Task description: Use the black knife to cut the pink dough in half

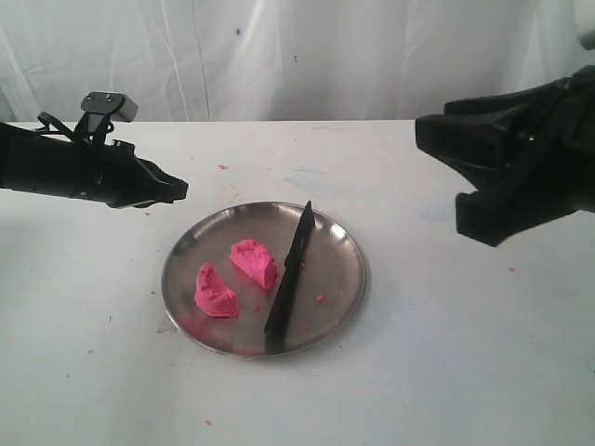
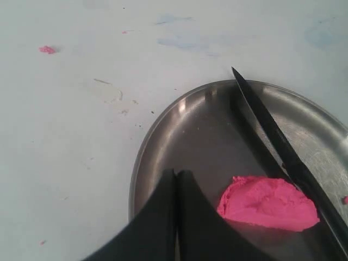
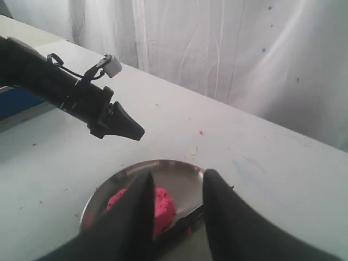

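Two chunks of pink dough (image 1: 254, 261) (image 1: 215, 292) lie apart on the left half of a round steel plate (image 1: 346, 263). The black knife (image 1: 289, 280) rests across the plate, tip toward the back, just right of the chunks. My left gripper (image 1: 177, 190) hovers shut and holds nothing, left of and behind the plate. In the left wrist view its tips (image 2: 176, 173) sit over the plate rim with one dough chunk (image 2: 267, 202) and the knife blade (image 2: 272, 132) beyond. My right gripper (image 1: 451, 167) hangs open, raised to the right of the plate. In the right wrist view, dough (image 3: 163, 205) shows between its fingers (image 3: 140, 196).
Tiny pink crumbs (image 1: 320, 298) dot the plate and the white table (image 1: 465, 353). A white curtain (image 1: 297, 56) closes off the back. The plate stands mid-table, with bare tabletop on every side of it.
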Tool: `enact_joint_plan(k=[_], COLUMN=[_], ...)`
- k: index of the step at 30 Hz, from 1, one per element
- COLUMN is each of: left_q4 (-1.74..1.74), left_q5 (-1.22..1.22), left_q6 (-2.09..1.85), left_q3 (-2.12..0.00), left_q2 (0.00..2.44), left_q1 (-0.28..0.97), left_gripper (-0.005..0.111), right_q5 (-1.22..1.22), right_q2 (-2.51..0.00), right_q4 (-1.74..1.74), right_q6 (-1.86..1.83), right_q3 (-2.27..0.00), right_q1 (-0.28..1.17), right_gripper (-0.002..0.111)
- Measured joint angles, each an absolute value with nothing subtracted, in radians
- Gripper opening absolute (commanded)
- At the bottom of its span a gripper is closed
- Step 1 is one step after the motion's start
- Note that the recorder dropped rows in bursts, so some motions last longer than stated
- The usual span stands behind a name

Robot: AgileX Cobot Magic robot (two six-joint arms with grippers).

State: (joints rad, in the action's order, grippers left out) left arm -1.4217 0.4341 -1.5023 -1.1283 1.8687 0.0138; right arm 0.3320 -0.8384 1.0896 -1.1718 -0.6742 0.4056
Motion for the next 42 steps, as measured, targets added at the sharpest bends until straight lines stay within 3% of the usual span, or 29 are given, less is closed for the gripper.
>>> enact_joint_plan(k=[8,17,20,21,24,25,42], left_q4=[-1.422,-1.422,-1.422,-1.422,-1.422,-1.422,-1.422], left_q5=[0.434,0.434,0.434,0.432,0.432,0.432,0.421], left_q6=[-1.502,-1.502,-1.502,-1.502,-1.502,-1.502,-1.502], left_q3=[-1.128,-1.128,-1.128,-1.128,-1.128,-1.128,-1.128], left_q2=[1.869,1.869,1.869,1.869,1.869,1.869,1.869], left_q1=[0.014,0.014,0.014,0.014,0.014,0.014,0.014], left_gripper=[0.0,0.0,0.0,0.0,0.0,0.0,0.0], right_q5=[0.346,0.477,0.504,0.504,0.498,0.496,0.52], right_q2=[-0.62,-0.494,-0.428,-0.415,-0.316,-0.278,-0.201], right_q4=[0.622,0.546,0.371,0.313,0.0,-0.048,-0.08], right_q6=[-0.82,-0.732,-0.506,-0.43,0.051,0.127,0.19], right_q3=[-0.57,-0.566,-0.561,-0.556,-0.512,-0.49,-0.398], right_q1=[0.406,0.406,0.406,0.406,0.406,0.406,0.406], right_gripper=[0.03,0.03,0.03,0.026,0.0,0.0,0.0])
